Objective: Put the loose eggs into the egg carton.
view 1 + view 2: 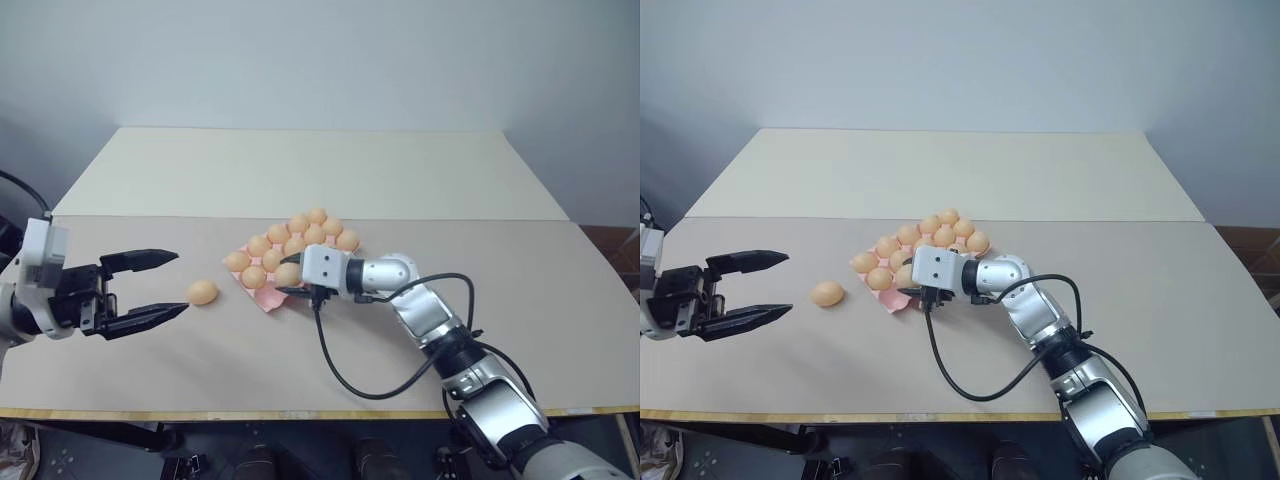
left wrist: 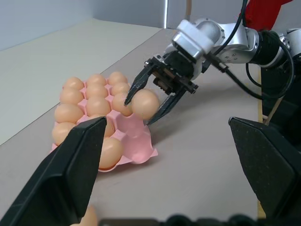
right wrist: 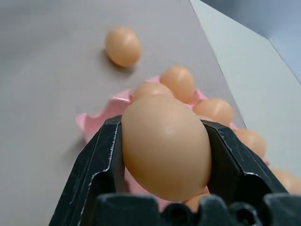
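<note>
Pink moulded egg carton point(image 1: 268, 294) sits mid-table on the beige table point(image 1: 560, 330), nearly full of orange-tan eggs; its near corner cup shows empty pink. Right gripper point(image 2: 149, 104) hangs just above that near corner, its black fingers point(image 3: 101, 160) clamped on one egg point(image 3: 164, 143), egg off the tray surface and over the carton's near edge. One loose egg point(image 1: 203, 292) lies on bare tabletop to the left of the carton, apart from it, nothing touching it. Left gripper point(image 1: 160, 284) is off to the left of that egg, jaws spread wide and empty, tips pointing toward the egg, near it but not touching. Open room: wide bare strip of table on the right of the carton, bare stretch along the front edge, and the whole lighter rear panel point(image 1: 300, 170) behind the carton. A black cable point(image 1: 335, 370) loops over the table below the right arm, toward the front edge.
</note>
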